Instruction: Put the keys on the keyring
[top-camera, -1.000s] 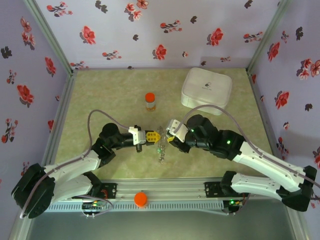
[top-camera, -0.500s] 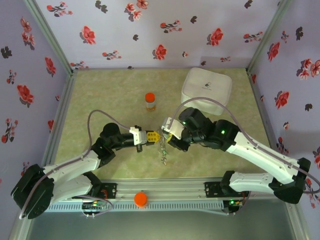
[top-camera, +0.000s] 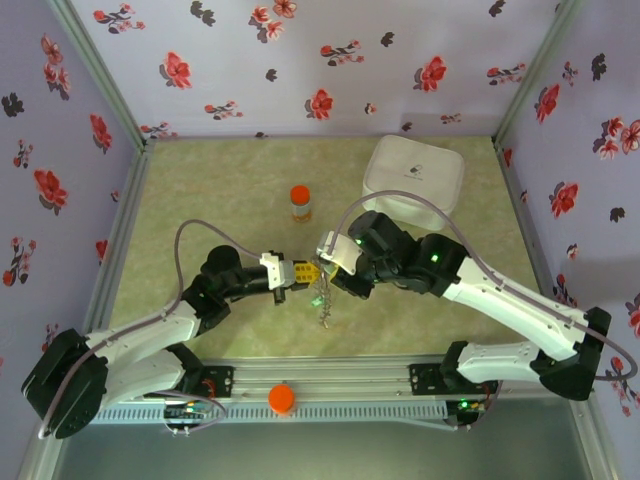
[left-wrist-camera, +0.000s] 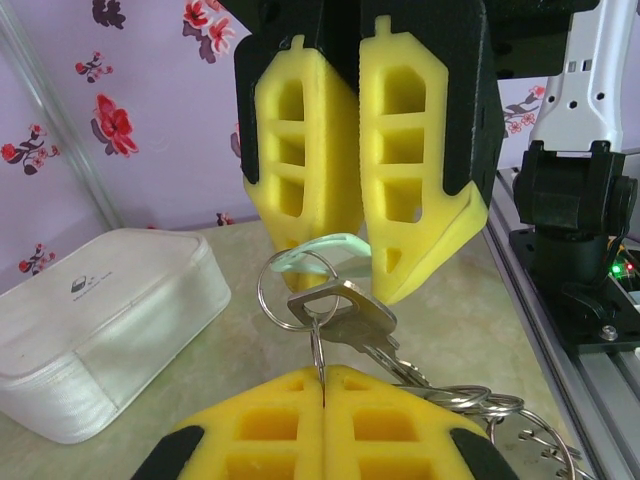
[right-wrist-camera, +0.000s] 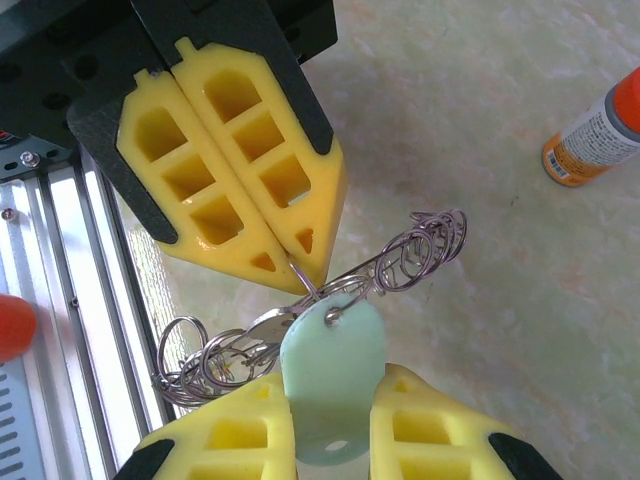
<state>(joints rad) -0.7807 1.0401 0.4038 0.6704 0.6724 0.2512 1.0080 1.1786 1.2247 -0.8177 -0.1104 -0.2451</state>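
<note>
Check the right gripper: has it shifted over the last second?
Yes. The right gripper has moved left, away from the white box and nearer the orange-capped bottle.

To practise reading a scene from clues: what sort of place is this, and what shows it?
Probably a robot test booth: left arm and right arm bolted to a metal rail, flower-patterned panels walling the table, and props like a white box and bottle.

One camera hangs high behind the near edge and looks down over the whole table (top-camera: 200, 200). The left wrist camera sits low and close, facing the white box (left-wrist-camera: 100, 310); the right wrist camera looks steeply down, close up. All three views share the keys (left-wrist-camera: 345, 318)
</note>
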